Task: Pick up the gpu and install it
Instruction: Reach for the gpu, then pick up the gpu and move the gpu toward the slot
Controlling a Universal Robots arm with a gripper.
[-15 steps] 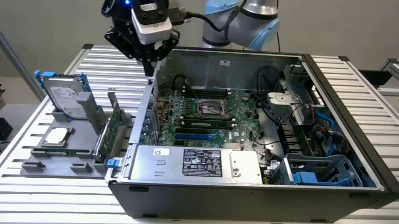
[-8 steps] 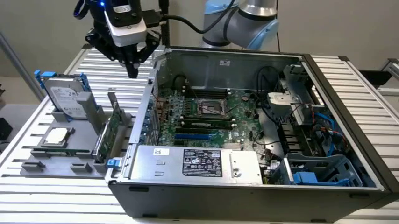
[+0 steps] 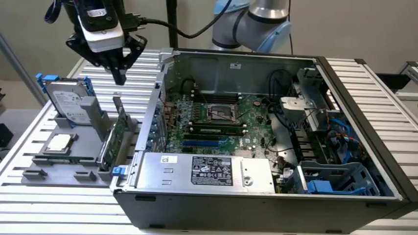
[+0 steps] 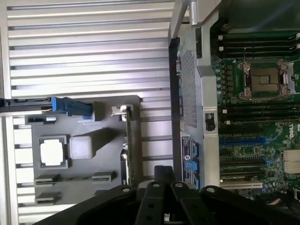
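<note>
Looking at the exterior view, I see my jaws hanging high over the gray tray [image 3: 65, 169]. They are pinched together with nothing in them. The gpu [image 3: 119, 133] stands on its long edge in a slot of that tray, just beside the case [image 3: 261, 210]. It is at six o'clock from my jaws, well apart from them. The case is at three o'clock from the card, and the hard drive [image 3: 68, 103] is at about ten o'clock.

I think the gpu is light and stiff, but easy to hurt. It is thin, so a push from the side could tip it or bend it. Its flat faces carry little parts, so a hard squeeze there looks risky. The top edge sticks up free of the slot. That looks to me like the best place to grab, near the middle, so the card hangs straight.
</note>
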